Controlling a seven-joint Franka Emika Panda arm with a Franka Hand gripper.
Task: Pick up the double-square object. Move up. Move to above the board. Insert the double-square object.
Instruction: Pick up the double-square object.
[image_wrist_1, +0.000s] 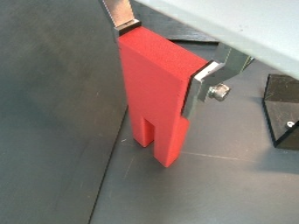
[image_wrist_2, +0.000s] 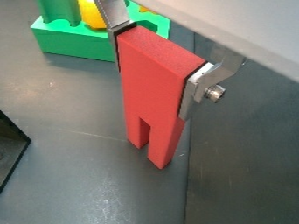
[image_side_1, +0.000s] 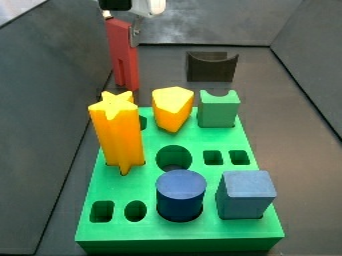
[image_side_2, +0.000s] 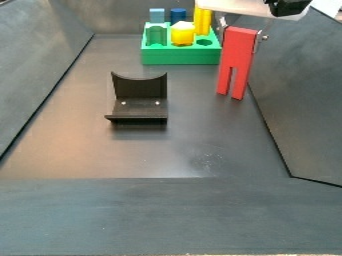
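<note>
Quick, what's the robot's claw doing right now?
Gripper: shut on the double-square object, near the top, by the board.

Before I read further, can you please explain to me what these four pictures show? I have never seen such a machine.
It is a robot arm with a two-finger gripper. Two cameras sit on its wrist, looking down; two stand beside the table. The gripper's silver fingers are closed on the tall red double-square object, whose legs appear to reach the dark floor. Nearby is the green board with shaped holes, carrying a yellow star prism and blue pieces. The dark L-shaped fixture belongs to the rig.
</note>
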